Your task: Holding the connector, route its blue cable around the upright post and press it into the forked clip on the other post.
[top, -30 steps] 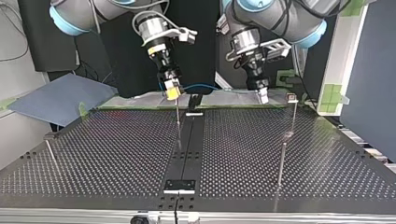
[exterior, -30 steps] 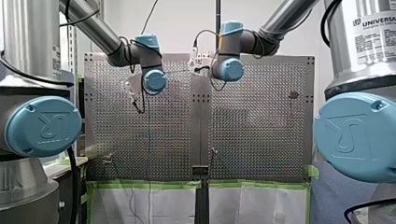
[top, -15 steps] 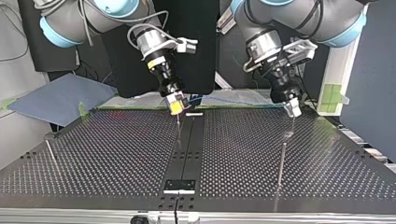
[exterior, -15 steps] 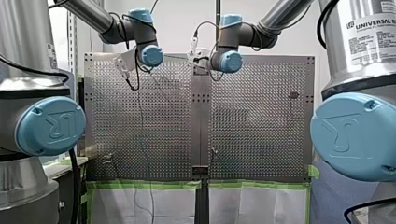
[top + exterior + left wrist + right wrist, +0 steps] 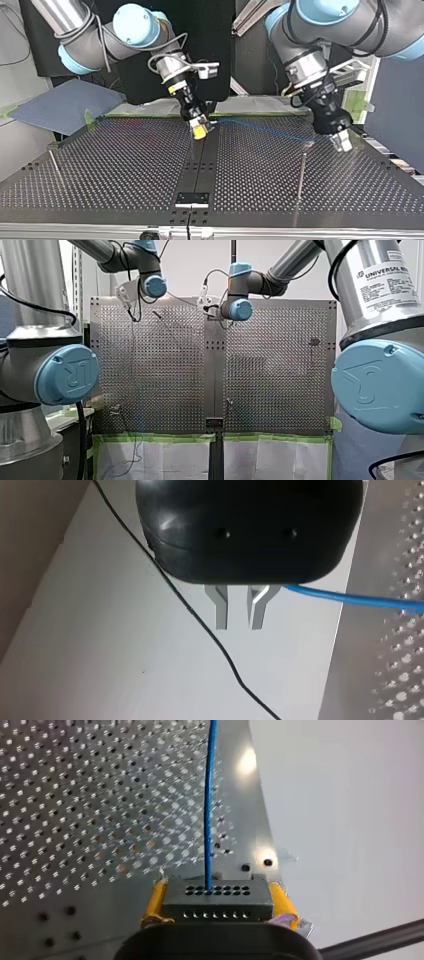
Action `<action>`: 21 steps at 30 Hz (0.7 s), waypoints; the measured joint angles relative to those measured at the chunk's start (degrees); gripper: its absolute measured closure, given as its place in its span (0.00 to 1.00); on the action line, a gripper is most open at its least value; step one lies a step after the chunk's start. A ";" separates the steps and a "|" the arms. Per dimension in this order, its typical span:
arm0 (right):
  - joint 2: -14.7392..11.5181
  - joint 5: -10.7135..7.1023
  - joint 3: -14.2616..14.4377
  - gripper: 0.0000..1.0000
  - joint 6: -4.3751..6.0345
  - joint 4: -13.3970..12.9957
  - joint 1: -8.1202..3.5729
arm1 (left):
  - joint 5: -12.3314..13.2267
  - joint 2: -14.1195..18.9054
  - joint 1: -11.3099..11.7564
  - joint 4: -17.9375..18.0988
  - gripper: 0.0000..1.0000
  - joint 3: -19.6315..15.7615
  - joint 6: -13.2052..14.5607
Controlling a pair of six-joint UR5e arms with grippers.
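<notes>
Step in hand, by my judgement: the routing leg, not yet the pressing. My right gripper (image 5: 200, 130) had its fingers closed on the connector (image 5: 217, 901), yellow pads (image 5: 154, 904) against both of its ends, over the middle of the surface (image 5: 100, 165). The blue cable (image 5: 260, 131) left the connector's face at 12 o'clock, dead ahead of those fingers. In the top view it ran straight toward 3 o'clock, to my left gripper (image 5: 341, 142). There the metal fingers (image 5: 220, 611) stood narrow, and the cable came out from beside one of them at its root (pinched, I judged, since the run lay straight). An upright post (image 5: 301, 172) stood at 8 o'clock of the left gripper, near the cable's run but not wrapped by it. The forked clip I could not pick out. Next move called for: carry the cable round the post under tension with a firm grip on the connector, then line it over the fork before pressing down.
</notes>
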 joint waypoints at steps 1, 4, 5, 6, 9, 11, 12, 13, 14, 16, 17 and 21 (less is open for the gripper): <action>0.08 -0.41 -0.62 1.00 0.01 0.39 0.00 | 0.62 -0.11 0.60 -0.58 0.77 0.40 0.06; 0.17 -1.12 -2.26 1.00 0.02 1.44 0.00 | 2.16 -0.57 2.15 -2.14 0.77 1.29 0.29; 0.19 -1.32 -2.76 1.00 0.02 1.75 0.01 | 2.62 -0.77 2.60 -2.57 0.77 1.54 0.47; 0.22 -1.55 -3.24 1.00 0.02 2.07 0.03 | 3.04 -0.98 3.03 -3.01 0.77 1.77 0.69; 0.25 -2.13 -4.63 1.00 0.02 3.05 0.16 | 4.38 -1.82 4.37 -4.33 0.75 2.42 1.31; 0.26 -2.30 -5.58 1.00 0.02 3.67 0.20 | 5.32 -2.65 5.32 -5.32 0.75 2.83 1.51; 0.27 -2.35 -6.00 1.00 0.02 3.87 0.21 | 5.75 -3.04 5.74 -5.72 0.75 3.01 1.55; 0.29 -2.43 -6.57 1.00 0.02 4.08 0.23 | 6.30 -3.56 6.29 -6.25 0.75 3.24 1.59; 0.29 -2.54 -7.02 1.00 0.02 4.22 0.26 | 6.74 -3.99 6.73 -6.67 0.75 3.37 1.60; 0.33 -3.01 -8.16 1.00 0.02 4.47 0.34 | 7.83 -5.10 7.85 -7.32 0.75 3.56 1.62; 0.34 -3.21 -8.66 1.00 0.02 4.53 0.34 | 8.22 -5.60 8.35 -7.47 0.75 3.62 1.63; 0.41 -3.71 -10.75 1.00 0.05 4.47 0.09 | 9.38 -7.55 10.52 -7.74 0.75 3.82 1.66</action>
